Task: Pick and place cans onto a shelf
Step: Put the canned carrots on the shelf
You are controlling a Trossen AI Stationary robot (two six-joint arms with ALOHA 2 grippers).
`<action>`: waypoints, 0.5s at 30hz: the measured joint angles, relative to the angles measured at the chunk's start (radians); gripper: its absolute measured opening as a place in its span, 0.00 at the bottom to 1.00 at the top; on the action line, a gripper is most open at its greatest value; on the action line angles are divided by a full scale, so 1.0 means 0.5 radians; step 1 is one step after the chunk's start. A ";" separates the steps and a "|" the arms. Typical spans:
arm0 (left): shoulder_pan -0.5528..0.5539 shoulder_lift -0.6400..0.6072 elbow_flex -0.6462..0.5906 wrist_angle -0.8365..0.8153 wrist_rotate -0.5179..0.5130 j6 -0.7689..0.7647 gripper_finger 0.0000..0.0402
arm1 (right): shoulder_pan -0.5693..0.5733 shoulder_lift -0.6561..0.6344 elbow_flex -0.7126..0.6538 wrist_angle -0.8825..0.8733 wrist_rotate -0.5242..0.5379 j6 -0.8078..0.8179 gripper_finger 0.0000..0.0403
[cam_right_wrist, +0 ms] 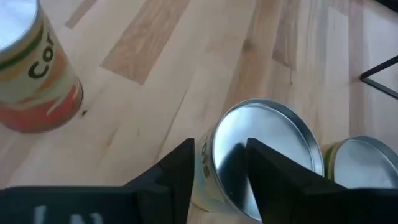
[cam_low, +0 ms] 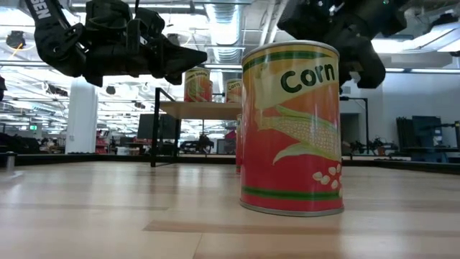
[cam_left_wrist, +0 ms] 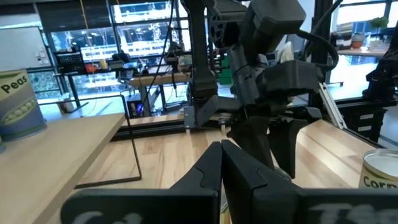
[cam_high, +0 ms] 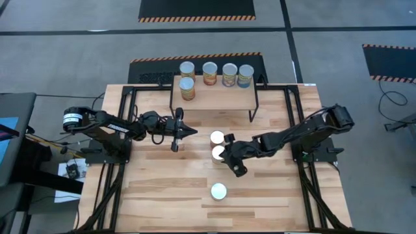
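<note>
Five cans are seen on the shelf [cam_high: 214, 96], which stands at the far edge of the worktop [cam_high: 156, 195]: four in a row along its back edge [cam_high: 187, 68], [cam_high: 209, 73], [cam_high: 229, 74], [cam_high: 246, 75], and a fifth can [cam_high: 187, 88] set just in front of the leftmost one. Three more cans are left on the worktop, all on the near side of the shelf: two [cam_high: 216, 138] and [cam_high: 219, 153] standing just beside each other a little way in front of the shelf, and a third, the corn can [cam_high: 218, 191], placed farther from the shelf, well apart from that pair. In the low view the corn can [cam_low: 291, 128] is shown upright on the boards, with the shelf far behind it. The right gripper [cam_high: 229, 158] is held over the nearer can of the pair; in the right wrist view its jaws are seen narrowly parted above the silver top of that can [cam_right_wrist: 267, 155], with one finger over the rim and nothing clamped. The left gripper [cam_high: 188, 131] is held above the worktop in front of the shelf's left end, clear of every can, and its jaws are pressed together with nothing between them, as shown in the left wrist view [cam_left_wrist: 221, 163].
</note>
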 joint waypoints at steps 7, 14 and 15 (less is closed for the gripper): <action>-0.001 0.000 0.000 -0.009 0.000 -0.045 0.00 | -0.020 0.010 0.005 0.005 -0.001 -0.014 0.23; -0.001 -0.001 0.069 0.072 0.084 -0.198 0.00 | -0.019 0.009 0.006 0.005 -0.001 -0.044 0.03; -0.001 -0.001 0.084 0.072 0.114 -0.204 0.00 | -0.016 0.002 0.006 0.001 -0.001 -0.044 0.02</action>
